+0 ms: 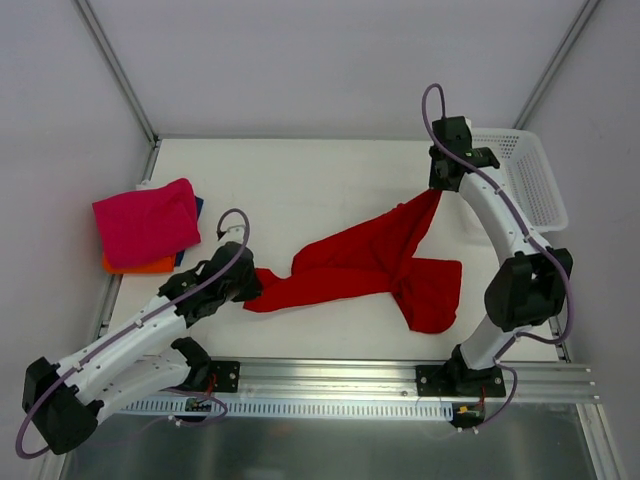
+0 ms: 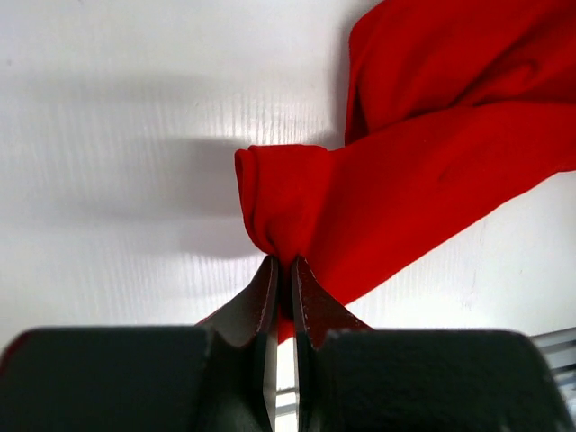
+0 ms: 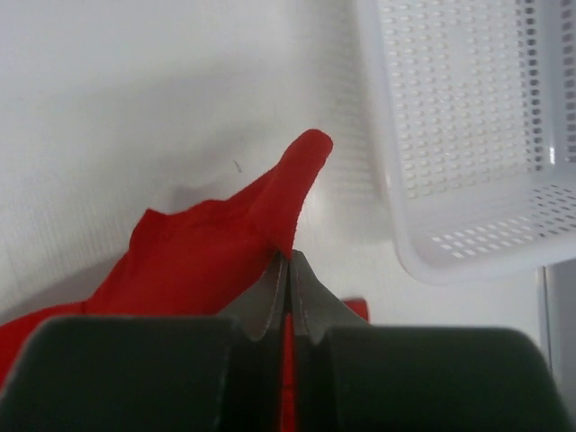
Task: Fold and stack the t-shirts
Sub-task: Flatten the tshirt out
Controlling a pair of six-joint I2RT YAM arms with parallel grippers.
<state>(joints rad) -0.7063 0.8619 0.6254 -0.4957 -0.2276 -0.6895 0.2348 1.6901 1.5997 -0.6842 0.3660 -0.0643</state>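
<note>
Bright red cloth t-shirt (image 1: 370, 265) pinched at 2 ends, bunched rather than spread.

The left fingers (image 2: 268, 286) are clenched on a rolled wad of red hem that sits right at their tips. The right fingers (image 3: 273, 286) are clamped on a pointed corner that pokes just past them, beside the white plastic mesh basket (image 3: 468, 135). From where I stand, gripping 2 opposite ends looks meant to pull the twisted cloth open so it can lie flat on the white table (image 1: 300, 180) for folding. The shirt's long axis runs on a diagonal, from the left fingers near the front edge up to the right fingers farther back. A loose flap sags onto the table below the right fingers. The folded pile topped by a magenta-pink shirt (image 1: 147, 222) lies beyond the left fingers, well apart from them.
</note>
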